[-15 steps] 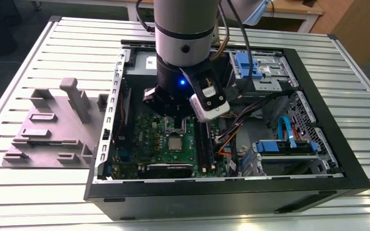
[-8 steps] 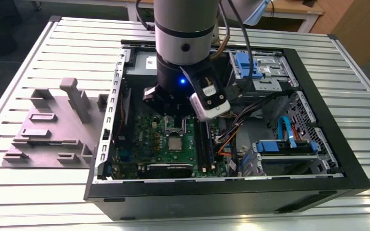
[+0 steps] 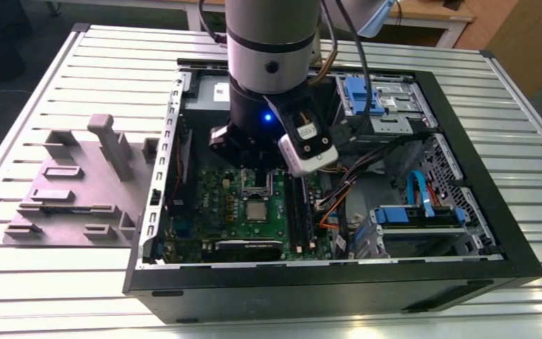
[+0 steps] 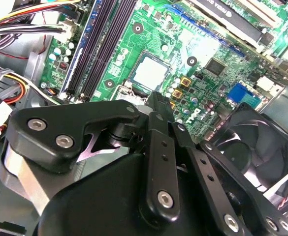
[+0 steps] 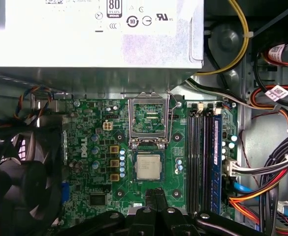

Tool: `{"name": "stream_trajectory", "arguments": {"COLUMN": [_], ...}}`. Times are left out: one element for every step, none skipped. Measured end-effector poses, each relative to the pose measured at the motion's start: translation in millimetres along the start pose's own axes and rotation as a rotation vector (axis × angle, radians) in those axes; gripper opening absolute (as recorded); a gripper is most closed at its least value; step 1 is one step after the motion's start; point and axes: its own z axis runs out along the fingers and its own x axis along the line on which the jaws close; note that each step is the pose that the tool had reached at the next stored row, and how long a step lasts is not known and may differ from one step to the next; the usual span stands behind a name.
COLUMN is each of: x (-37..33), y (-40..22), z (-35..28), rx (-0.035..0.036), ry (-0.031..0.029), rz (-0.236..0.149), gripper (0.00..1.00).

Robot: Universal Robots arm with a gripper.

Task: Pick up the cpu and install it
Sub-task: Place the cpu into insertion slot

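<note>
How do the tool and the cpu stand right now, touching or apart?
Apart. In the first wrist view a strip of the green board shows between the cpu and the tip of the tool.

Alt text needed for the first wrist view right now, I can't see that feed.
The cpu lies flat in its socket on the green motherboard, with the metal socket frame swung open next to it. The gripper hangs close to the cpu, fingers together and empty. A grey power supply, memory slots and a fan surround the board.
</note>
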Motion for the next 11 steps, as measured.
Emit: {"name": "stream_trajectory", "arguments": {"x": [0.0,0.0,0.0,0.0,0.0,0.0,0.0,0.0,-0.1,-0.1,-0.1], "y": [0.0,0.0,0.0,0.0,0.0,0.0,-0.1,-0.1,-0.1,-0.1,-0.1], "z": [-0.3,-0.6,-0.9,-1.2,-1.5,-1.8,-2.1,-2.4,-2.8,-3.1,-3.4], "rx": [0.0000,-0.0001,-0.0001,0.0000,0.0000,-0.0001,-0.0001,-0.0001,0.0000,0.0000,0.0000], "ry": [0.0000,-0.0001,0.0000,0.0000,0.0000,0.0000,0.0000,0.0000,0.0000,0.0000,0.0000], "rz": [0.000,0.000,0.000,0.000,0.000,0.000,0.000,0.000,0.000,0.000,0.000], "gripper": [0.10,0.10,0.10,0.10,0.10,0.10,0.10,0.10,0.10,0.10,0.10]}}
